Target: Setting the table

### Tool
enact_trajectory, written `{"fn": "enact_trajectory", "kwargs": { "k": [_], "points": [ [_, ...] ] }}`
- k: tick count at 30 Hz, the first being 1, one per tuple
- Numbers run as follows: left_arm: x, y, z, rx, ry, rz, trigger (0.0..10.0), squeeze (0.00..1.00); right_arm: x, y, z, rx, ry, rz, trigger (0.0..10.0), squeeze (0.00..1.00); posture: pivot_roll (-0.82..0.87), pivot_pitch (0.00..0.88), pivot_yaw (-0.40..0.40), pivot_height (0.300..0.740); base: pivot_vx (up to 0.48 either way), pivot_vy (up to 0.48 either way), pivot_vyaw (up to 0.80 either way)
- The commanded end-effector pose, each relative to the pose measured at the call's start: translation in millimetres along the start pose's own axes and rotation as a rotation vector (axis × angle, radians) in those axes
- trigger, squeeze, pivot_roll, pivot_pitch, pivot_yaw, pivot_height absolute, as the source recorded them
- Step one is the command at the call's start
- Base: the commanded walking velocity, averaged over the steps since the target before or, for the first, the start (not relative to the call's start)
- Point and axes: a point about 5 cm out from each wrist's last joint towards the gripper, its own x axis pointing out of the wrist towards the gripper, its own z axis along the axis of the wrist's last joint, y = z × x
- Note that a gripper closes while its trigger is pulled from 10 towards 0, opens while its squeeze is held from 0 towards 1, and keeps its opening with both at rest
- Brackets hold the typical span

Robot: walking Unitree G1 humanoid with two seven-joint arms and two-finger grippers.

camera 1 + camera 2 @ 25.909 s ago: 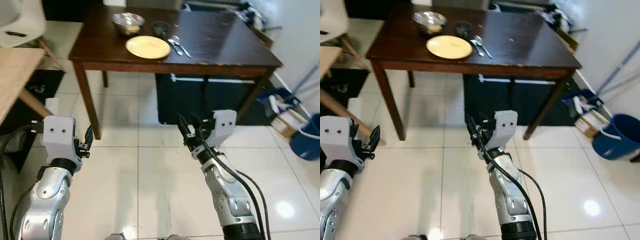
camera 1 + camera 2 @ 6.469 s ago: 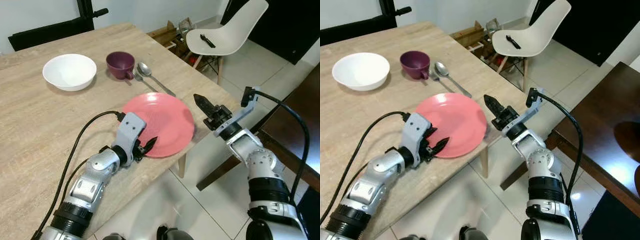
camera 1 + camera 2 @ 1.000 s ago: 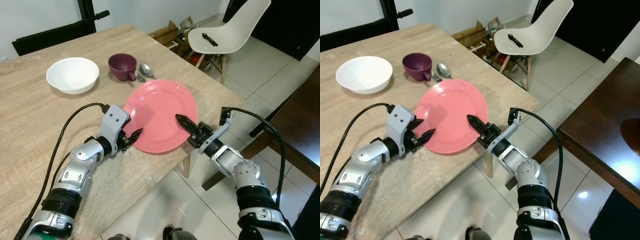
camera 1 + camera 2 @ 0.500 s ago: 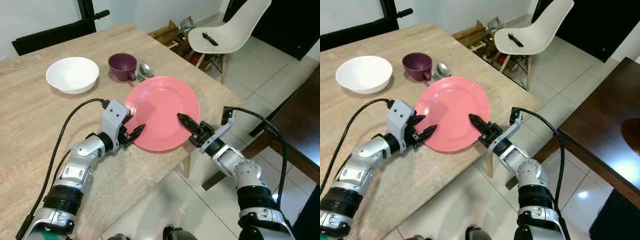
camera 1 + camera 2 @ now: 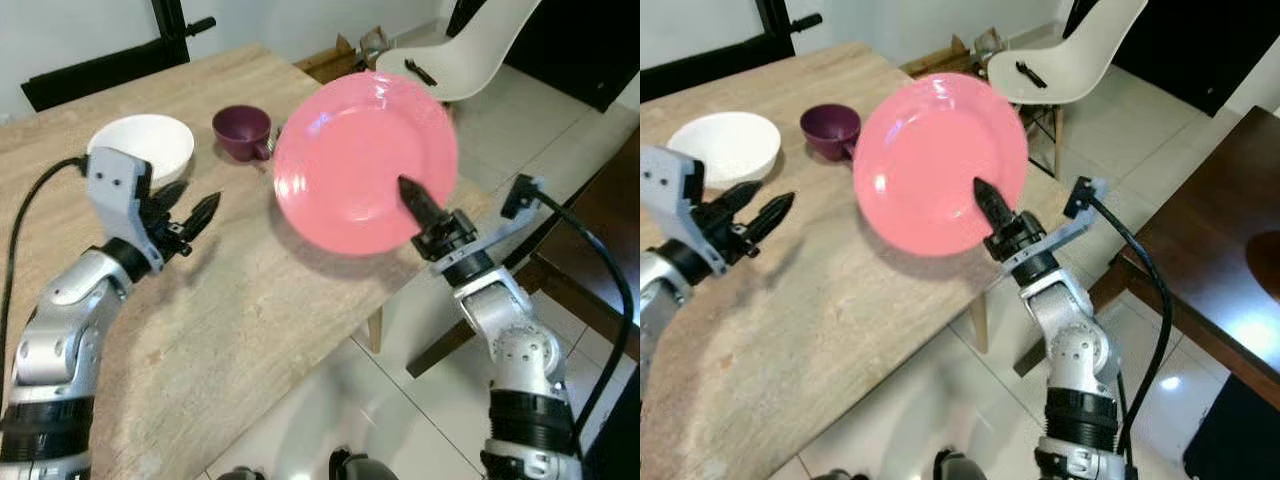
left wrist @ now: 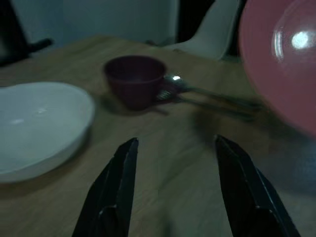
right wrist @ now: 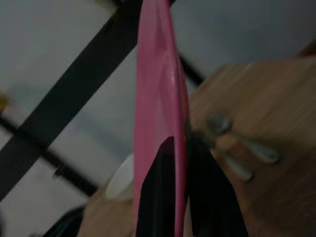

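Lifted off the bench (image 5: 250,300): pink plate (image 5: 365,160), rim pinched by right end effector (image 5: 415,205); left end effector (image 5: 190,215) withdrawn, fingers apart.

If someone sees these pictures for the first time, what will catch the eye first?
The pink plate stands out: the right tool has its rim clamped and holds it tilted in the air above the wooden table. The left tool hovers open over the table, near the white bowl and the purple cup.
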Motion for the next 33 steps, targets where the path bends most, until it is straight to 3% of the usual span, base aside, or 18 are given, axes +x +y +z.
{"fn": "enact_trajectory", "kwargs": {
  "k": [1,6,9,13,17,22,26,27,33],
  "points": [
    [-3.9,-4.8,0.3,0.020,0.017,0.024,10.0,0.00,-5.2,-0.3,8.6,-0.046,-0.060,-0.059,10.0,0.00,-0.03,0.098,0.030,0.740,0.000,0.000,0.00],
    [-5.8,-26.1,9.6,-0.028,0.007,-0.008,10.0,0.00,-7.0,15.9,14.5,-0.119,-0.110,-0.089,10.0,0.00,-0.03,0.095,0.028,0.740,0.000,0.000,0.00],
    [-3.6,-39.2,9.0,-0.065,0.019,-0.009,10.0,0.00,-10.2,20.4,11.0,-0.028,-0.138,-0.120,10.0,0.00,-0.04,0.092,0.029,0.740,0.000,0.000,0.00],
    [-2.4,-44.3,6.2,-0.053,0.029,0.001,10.0,0.00,-12.1,21.0,7.0,0.030,-0.146,-0.137,10.0,0.00,-0.04,0.090,0.029,0.740,0.000,0.000,0.00],
    [-0.7,-41.2,-0.7,-0.025,0.054,0.109,10.0,0.00,-17.4,16.6,-5.7,0.024,-0.114,-0.182,10.0,0.00,-0.05,0.086,0.025,0.740,0.000,0.000,0.00],
    [-3.4,-40.4,-3.5,0.034,0.074,0.136,10.0,0.00,-19.3,18.2,-9.1,-0.057,-0.029,-0.147,10.0,0.00,-0.05,0.086,0.025,0.740,0.000,0.000,0.00],
    [-8.5,-38.3,-7.3,0.073,0.094,0.120,10.0,0.00,-33.1,11.7,-7.5,-0.116,0.101,-0.127,10.0,0.00,-0.06,0.081,0.015,0.740,0.000,0.000,0.00],
    [-9.0,-34.6,-6.6,0.095,0.093,0.110,10.0,0.00,-44.1,8.6,-13.4,-0.145,0.198,-0.109,10.0,0.00,-0.06,0.077,0.011,0.740,0.000,0.000,0.00],
    [-5.3,-25.8,-3.3,0.163,0.081,0.100,10.0,0.00,-58.4,6.9,-33.3,-0.179,0.345,-0.089,10.0,0.00,-0.06,0.064,0.013,0.740,0.000,0.000,0.00]
  ]
}}
